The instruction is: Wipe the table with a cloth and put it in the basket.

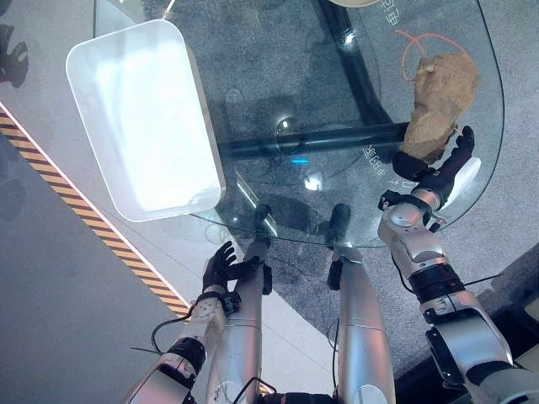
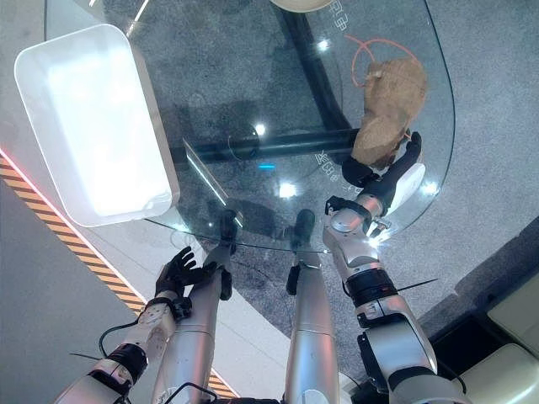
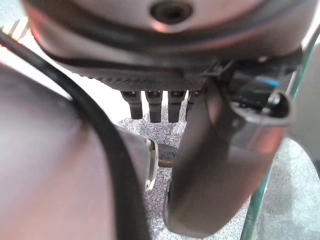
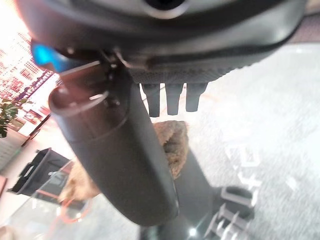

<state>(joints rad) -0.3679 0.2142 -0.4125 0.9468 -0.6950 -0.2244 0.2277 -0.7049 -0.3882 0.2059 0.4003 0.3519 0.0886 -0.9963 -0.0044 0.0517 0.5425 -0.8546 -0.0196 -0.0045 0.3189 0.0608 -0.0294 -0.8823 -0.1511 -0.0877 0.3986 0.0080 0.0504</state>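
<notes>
The right arm reaches forward, its right hand (image 1: 438, 168) raised with fingers (image 4: 167, 99) straight and thumb spread apart from them. The left arm hangs low and bent, the left hand (image 1: 221, 265) relaxed, fingers (image 3: 154, 106) loosely extended, holding nothing.

From the head, our paired eye cameras looked straight down on the glass table (image 1: 337, 101), sharing it; our wrist cameras peered along each hand beside it.

The basket (image 1: 143, 118) sits on the table (image 1: 286, 76) at about 10 o'clock. The cloth (image 1: 438, 101) lies on the table at about 2 o'clock, well apart from the basket.
</notes>
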